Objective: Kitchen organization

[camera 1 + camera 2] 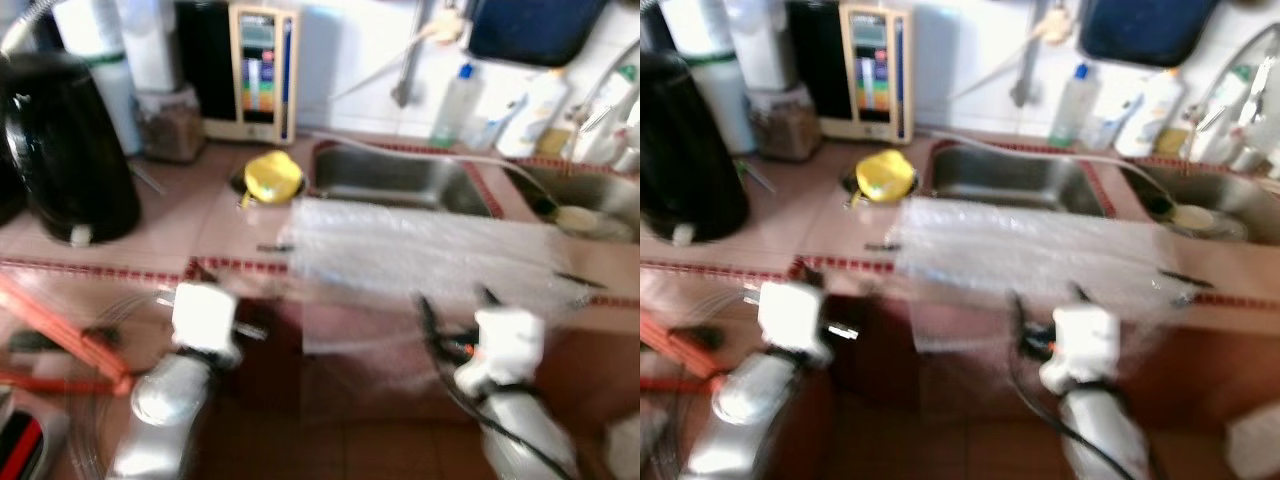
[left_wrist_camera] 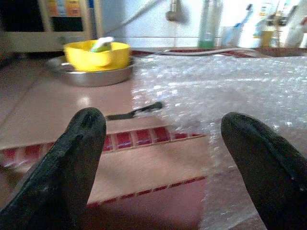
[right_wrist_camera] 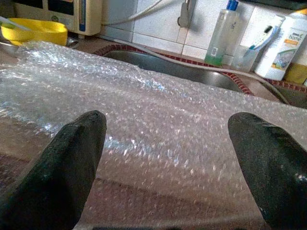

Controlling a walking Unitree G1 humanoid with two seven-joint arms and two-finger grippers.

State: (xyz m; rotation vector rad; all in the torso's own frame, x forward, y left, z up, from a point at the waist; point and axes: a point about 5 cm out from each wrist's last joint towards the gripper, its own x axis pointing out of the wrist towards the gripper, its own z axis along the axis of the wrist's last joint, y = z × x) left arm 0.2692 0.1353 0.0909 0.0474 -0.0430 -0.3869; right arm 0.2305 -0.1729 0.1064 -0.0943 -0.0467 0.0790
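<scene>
Nearest, both grippers hover at the surface (image 1: 240,225) edge with fingers spread: left gripper (image 2: 158,158) off the sheet's left edge, right gripper (image 3: 168,158) squarely facing it. Beyond, the bubble wrap sheet (image 1: 420,255) lies lengthwise left to right, its near edge overhanging. Farther, a yellow bowl (image 1: 272,175) sits left of the sink (image 1: 400,180).

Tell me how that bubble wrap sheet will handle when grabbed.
Probably floppy: the bubble wrap sheet already droops over the counter edge. Likely very light, so it may slide when tugged. Its glossy film looks slippery for the open right gripper.
</scene>
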